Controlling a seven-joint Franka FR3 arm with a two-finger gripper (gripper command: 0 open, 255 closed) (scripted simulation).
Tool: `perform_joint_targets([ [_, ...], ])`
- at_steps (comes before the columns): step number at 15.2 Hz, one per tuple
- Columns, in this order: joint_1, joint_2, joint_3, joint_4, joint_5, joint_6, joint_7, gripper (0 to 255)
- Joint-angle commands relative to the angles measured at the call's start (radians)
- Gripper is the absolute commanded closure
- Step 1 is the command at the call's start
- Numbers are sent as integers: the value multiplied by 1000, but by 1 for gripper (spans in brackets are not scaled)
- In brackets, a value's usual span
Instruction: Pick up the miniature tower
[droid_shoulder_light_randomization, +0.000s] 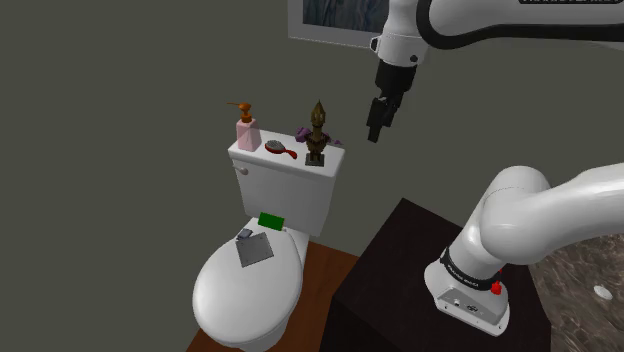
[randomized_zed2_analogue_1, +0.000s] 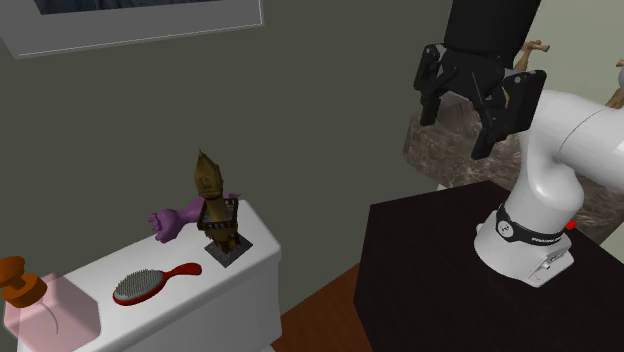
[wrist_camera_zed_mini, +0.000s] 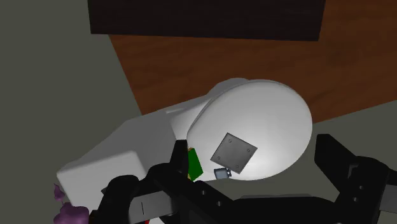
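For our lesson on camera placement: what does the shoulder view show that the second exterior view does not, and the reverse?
Shoulder view, not the second: the toilet lid, a grey plate on it, a green block at its back edge. Second exterior view, not the shoulder: the end effector with fingers plainly apart. Both: the tower, red hairbrush, pink bottle and purple hand on the tank.
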Motion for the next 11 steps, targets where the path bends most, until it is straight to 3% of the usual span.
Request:
perform_joint_targets([
  [1,0,0,0,0,0,0,0,0],
  [11,-35,172,-134,-75,-92,414,-213,0],
])
